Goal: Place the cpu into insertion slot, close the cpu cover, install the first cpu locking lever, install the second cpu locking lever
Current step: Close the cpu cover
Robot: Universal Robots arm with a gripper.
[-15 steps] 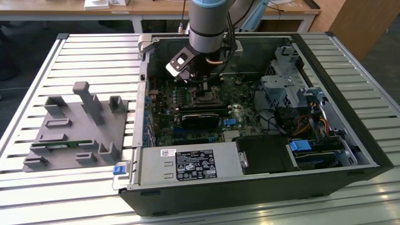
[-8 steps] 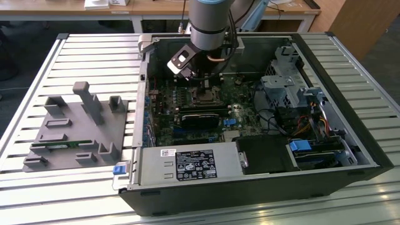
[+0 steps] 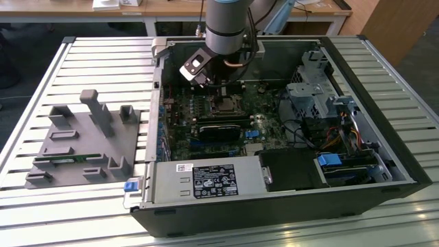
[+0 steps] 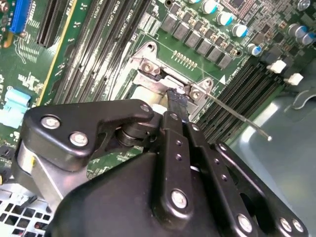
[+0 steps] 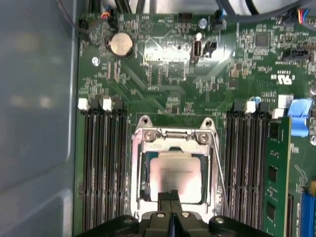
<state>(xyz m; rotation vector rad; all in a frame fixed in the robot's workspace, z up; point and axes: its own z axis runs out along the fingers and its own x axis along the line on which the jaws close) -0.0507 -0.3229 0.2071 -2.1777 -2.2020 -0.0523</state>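
cpu (image 5: 175,170) flat sq, dull silver | cpu cover (image 5: 137,173) thin metal frame, down over it | claw (image 5: 170,194) clenched

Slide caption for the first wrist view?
Shut gripper at the edge of the cpu cover, which lies over the cpu in the insertion slot.

Closed pincer (image 4: 176,98) at cpu cover (image 4: 152,80)

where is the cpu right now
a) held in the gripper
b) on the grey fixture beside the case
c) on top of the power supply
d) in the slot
d: in the first wrist view the cpu lies flat in the slot, with the cover framing it.
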